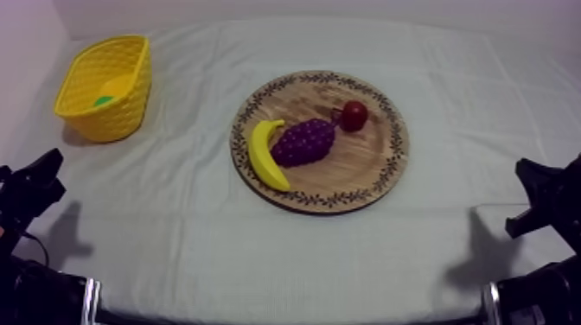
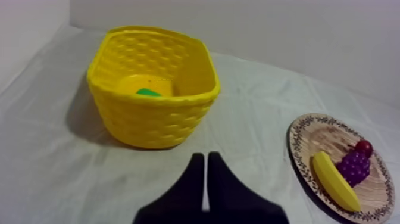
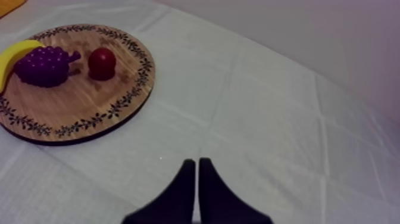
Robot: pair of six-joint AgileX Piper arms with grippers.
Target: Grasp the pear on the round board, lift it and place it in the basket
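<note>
Basket [image 1: 108, 119] is seen from above at far left, holding a green-yellow shape judged to be the pear [image 1: 104, 100]. Banana [image 1: 266, 156], grapes [image 1: 304, 142] and small red fruit [image 1: 353, 115] lie on the board [image 1: 363, 168]. From the left wrist, the left gripper [image 2: 205, 156] is pressed together before the basket. From the right wrist, the right gripper [image 3: 195, 161] is pressed together near the board. A needless regrasp could tip the basket. No writing is readable.

My left arm [image 1: 30, 194] and right arm [image 1: 549, 203] are black and angular, each with a pale band [image 1: 89, 299] low down. My left gripper [image 2: 205, 158] and right gripper [image 3: 196, 162] each have two plain black fingers [image 2: 193, 179] tapering into a narrow wedge.
</note>
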